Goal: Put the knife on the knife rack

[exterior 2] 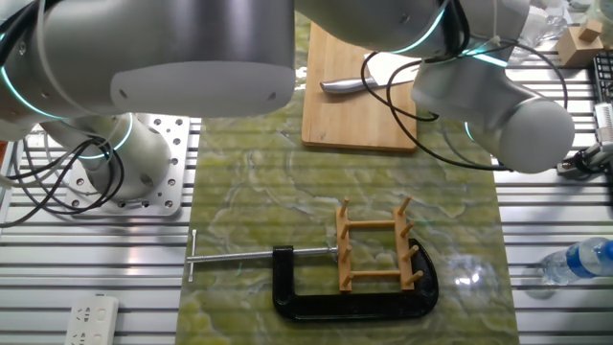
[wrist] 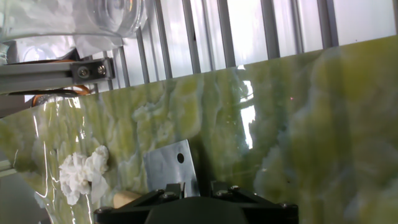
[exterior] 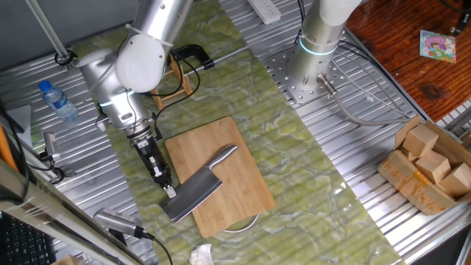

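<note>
1. Gripper [exterior: 169,191] sits low at the blade end of the knife [exterior: 200,185], and from my seat I cannot tell how far its fingers are parted: the one fixed view shows only the black finger stack ending at the blade's corner, and the hand view shows a corner of the grey blade [wrist: 171,167] with its hanging hole just ahead of the finger tips.
2. I read this as the approach-to-grasp step; nothing shows the knife lifted, and it lies flat across the cutting board [exterior: 221,173], blade overhanging the board's edge toward the gripper, slim handle pointing toward the board's far edge.
3. Next I would need a firm hold on the knife, a clean lift off the board, then a carry across the green mat [exterior: 309,154] to the knife rack [exterior 2: 375,245].
4. The knife rack stands well apart from the board, upright pegs up, and it sits inside the jaw of the black clamp [exterior 2: 326,287], whose screw bar sticks out sideways; I judge that clamp the main thing to steer around when lowering the blade between the pegs.
5. Other things nearby: a crumpled white tissue [wrist: 81,171] on the mat near the blade, and a water bottle [exterior: 57,101] off on the tabletop [exterior: 353,206] rails.
</note>
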You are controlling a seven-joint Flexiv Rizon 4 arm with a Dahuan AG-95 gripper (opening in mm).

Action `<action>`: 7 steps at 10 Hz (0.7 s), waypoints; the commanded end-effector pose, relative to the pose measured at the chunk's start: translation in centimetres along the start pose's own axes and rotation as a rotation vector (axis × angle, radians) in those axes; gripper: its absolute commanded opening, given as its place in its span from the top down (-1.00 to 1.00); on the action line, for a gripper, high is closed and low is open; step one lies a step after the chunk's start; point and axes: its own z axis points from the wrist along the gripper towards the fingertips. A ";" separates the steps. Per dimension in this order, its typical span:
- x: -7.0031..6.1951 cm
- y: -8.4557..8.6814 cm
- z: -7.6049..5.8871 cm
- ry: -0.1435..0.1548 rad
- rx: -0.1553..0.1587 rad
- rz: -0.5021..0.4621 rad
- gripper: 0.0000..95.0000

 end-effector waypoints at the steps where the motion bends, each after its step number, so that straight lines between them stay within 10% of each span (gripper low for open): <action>1: 0.0 0.0 0.0 0.003 -0.013 -0.001 0.60; 7: 0.0 0.1 0.1 0.008 -0.037 0.007 0.60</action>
